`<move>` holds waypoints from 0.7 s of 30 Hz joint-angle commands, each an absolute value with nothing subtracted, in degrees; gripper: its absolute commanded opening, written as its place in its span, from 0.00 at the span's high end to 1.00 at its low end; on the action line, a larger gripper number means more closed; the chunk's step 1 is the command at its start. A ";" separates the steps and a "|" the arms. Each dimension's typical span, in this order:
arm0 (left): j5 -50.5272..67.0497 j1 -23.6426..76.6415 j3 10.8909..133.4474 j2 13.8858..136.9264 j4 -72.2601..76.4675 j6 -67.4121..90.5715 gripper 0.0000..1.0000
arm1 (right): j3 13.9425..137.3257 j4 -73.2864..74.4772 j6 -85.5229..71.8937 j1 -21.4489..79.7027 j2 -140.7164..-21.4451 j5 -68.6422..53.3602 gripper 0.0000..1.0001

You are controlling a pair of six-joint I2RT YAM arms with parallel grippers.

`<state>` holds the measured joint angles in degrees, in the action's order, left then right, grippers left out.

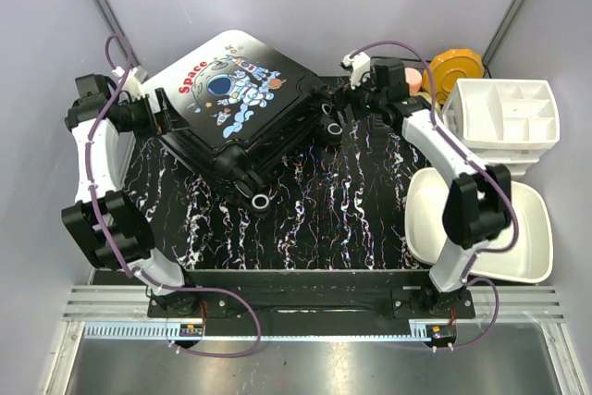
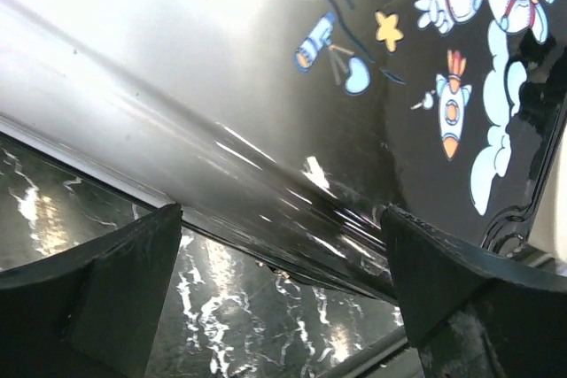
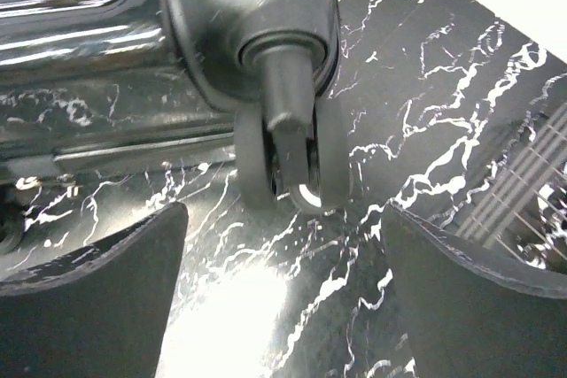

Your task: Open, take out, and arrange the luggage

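Between wide-open left pincer [image 2: 279, 219] and wide-open right pincer [image 3: 283, 219], closed white-to-black astronaut-printed luggage [image 1: 236, 90].

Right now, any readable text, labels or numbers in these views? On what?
"Space", in red, on the lid of the luggage.
Small tags at the arm bases: too small to read.
Both wrist views: no text.

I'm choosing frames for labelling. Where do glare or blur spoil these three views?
Left wrist: glare streaks the edge of the luggage, while the astronaut print is crisp. Right wrist: a bright hotspot sits on the marbled mat below the wheel, which is sharp. Top external: evenly lit, sharp throughout.
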<state>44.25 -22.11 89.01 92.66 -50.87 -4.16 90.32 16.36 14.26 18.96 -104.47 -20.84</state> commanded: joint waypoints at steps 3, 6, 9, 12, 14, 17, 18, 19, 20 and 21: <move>44.03 -21.53 91.85 80.79 -47.81 -12.98 0.01 | 81.32 14.41 10.30 18.28 -88.87 -22.58 0.00; 48.59 -21.18 90.88 75.86 -52.02 -21.22 0.01 | 75.53 13.81 9.06 18.28 -83.95 -33.28 0.00; 50.71 -19.09 90.79 72.35 -58.61 -29.15 0.01 | 69.29 8.81 2.31 20.47 -81.30 -37.97 0.03; 49.84 -15.14 89.48 69.10 -63.19 -32.77 0.01 | 62.09 0.58 0.36 26.00 -79.72 -33.42 0.04; 48.09 -13.11 87.20 67.42 -62.93 -32.52 0.01 | 57.42 -5.16 -1.21 30.12 -80.15 -28.49 0.04; 48.42 -10.99 83.86 65.48 -60.56 -29.01 0.01 | 55.03 -13.25 -2.98 32.60 -84.17 -25.66 0.07; 48.69 -10.38 83.24 65.13 -59.77 -27.61 0.01 | 54.67 -17.10 -3.95 33.56 -85.50 -25.49 0.09; 48.87 -10.11 82.10 64.78 -59.33 -26.99 0.01 | 54.32 -19.14 -4.48 34.01 -88.13 -24.79 0.10; 49.04 -9.85 81.65 64.69 -58.98 -25.76 0.01 | 53.88 -21.07 -4.66 34.54 -89.55 -24.44 0.11; 49.22 -9.76 81.30 64.69 -58.54 -25.40 0.01 | 53.79 -24.49 -4.75 35.24 -90.78 -24.09 0.12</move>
